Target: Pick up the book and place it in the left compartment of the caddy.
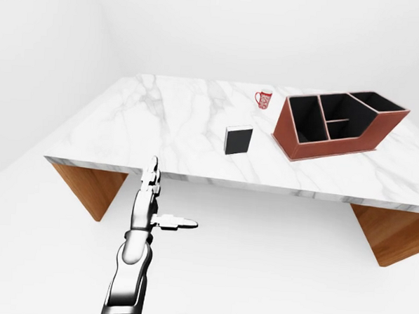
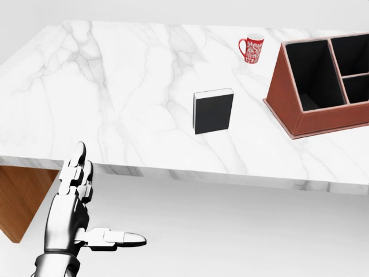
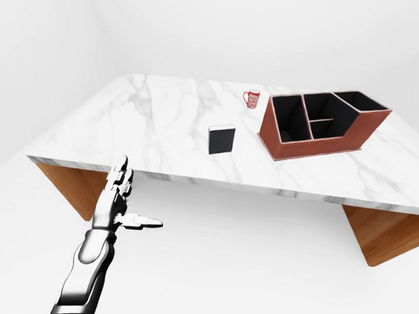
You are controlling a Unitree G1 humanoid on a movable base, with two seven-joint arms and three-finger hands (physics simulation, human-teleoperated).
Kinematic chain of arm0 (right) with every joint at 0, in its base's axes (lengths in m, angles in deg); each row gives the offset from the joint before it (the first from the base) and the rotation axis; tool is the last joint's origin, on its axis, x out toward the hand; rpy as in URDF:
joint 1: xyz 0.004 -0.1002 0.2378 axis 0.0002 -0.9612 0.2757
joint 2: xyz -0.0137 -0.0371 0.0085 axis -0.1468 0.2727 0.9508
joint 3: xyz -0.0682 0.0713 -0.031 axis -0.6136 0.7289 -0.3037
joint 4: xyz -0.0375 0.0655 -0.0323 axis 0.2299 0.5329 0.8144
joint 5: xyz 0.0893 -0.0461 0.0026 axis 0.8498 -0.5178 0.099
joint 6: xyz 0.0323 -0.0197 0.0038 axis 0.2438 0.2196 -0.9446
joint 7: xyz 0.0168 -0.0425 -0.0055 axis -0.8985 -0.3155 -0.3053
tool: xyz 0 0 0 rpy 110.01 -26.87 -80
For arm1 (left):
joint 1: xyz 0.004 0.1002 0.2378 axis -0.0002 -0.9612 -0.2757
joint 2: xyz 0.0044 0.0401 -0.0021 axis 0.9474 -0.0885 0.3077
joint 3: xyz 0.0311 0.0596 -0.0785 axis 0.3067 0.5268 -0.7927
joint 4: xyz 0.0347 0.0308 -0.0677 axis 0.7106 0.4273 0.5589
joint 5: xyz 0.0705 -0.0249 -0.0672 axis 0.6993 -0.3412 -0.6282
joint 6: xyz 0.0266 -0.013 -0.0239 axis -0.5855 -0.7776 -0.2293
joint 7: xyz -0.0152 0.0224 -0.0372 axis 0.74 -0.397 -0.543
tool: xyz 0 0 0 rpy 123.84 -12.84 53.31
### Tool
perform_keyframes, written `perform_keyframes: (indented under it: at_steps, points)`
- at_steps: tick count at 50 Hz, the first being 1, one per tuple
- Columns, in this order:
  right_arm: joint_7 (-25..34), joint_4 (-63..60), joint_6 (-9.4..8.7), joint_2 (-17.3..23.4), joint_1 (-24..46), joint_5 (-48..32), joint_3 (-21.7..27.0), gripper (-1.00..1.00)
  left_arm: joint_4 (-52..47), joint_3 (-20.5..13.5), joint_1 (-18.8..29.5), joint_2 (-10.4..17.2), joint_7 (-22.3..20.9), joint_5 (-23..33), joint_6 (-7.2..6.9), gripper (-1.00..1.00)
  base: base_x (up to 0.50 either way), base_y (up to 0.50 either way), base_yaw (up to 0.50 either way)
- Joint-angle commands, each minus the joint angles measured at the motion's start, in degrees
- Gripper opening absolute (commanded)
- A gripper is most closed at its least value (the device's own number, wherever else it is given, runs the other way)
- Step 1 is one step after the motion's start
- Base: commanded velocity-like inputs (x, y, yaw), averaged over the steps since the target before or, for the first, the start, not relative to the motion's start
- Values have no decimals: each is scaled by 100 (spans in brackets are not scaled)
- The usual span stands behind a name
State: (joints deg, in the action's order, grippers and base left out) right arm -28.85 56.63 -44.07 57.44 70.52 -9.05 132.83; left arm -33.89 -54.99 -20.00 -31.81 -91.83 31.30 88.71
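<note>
A black book (image 2: 213, 111) with a white edge stands upright on the marble table (image 2: 115, 86), near its middle. The reddish-brown caddy (image 2: 323, 81) with black compartments sits to the book's right; its left compartment (image 2: 308, 69) is the large one nearest the book. My left hand (image 2: 95, 205) is open, fingers straight and thumb out to the right, below the table's near edge and well left of the book. It holds nothing. Only the fingertips of my right hand are in view, at the bottom edge of the eye views.
A red and white mug (image 2: 252, 49) stands above the book, left of the caddy's top corner. Wooden table legs (image 1: 88, 189) show under both ends of the table. White floor lies below the table's near edge.
</note>
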Motion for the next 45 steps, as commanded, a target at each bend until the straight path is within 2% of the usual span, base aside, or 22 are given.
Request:
perform_keyframes:
  at_steps: [1, 45]
  points:
    - [-3, -18, 0, 1, -8, 38, 4, 100, 19, -5, 1, 3, -1, -1, 0, 100, 0, 0, 27]
    - [-70, 46, 0, 32, 18, -14, -13, 100, -21, 21, 1, -6, 8, 31, 0, 100, 0, 0, 25]
